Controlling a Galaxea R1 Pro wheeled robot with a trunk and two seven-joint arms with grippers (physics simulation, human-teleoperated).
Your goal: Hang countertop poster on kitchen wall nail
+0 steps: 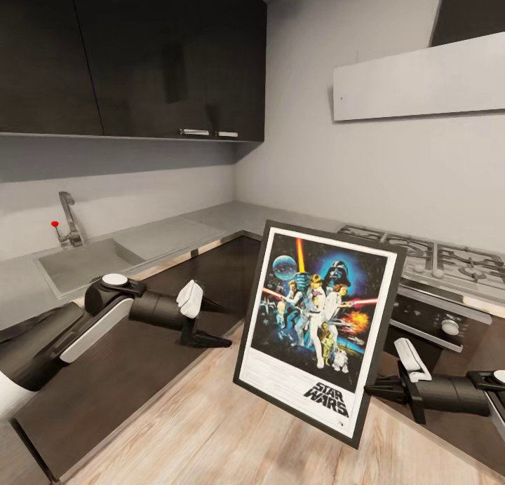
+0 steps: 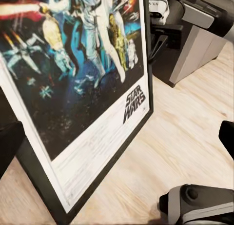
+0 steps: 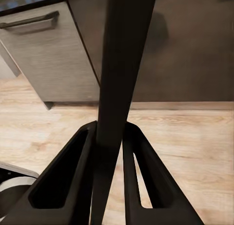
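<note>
Poster (image 1: 319, 327): one. It hangs in the air over the wood floor, off the kitchen countertop (image 1: 175, 233). It stands tall and tips a bit.
My right gripper (image 1: 379, 387): my two fingers (image 3: 73, 181) pinch the black frame at its right edge.
My left gripper (image 1: 210, 340): holds nothing. It is left of the poster and close to it. It is open.
Nearer arm: my right.
Arms: two.
Wall nails: I see none yet.
</note>
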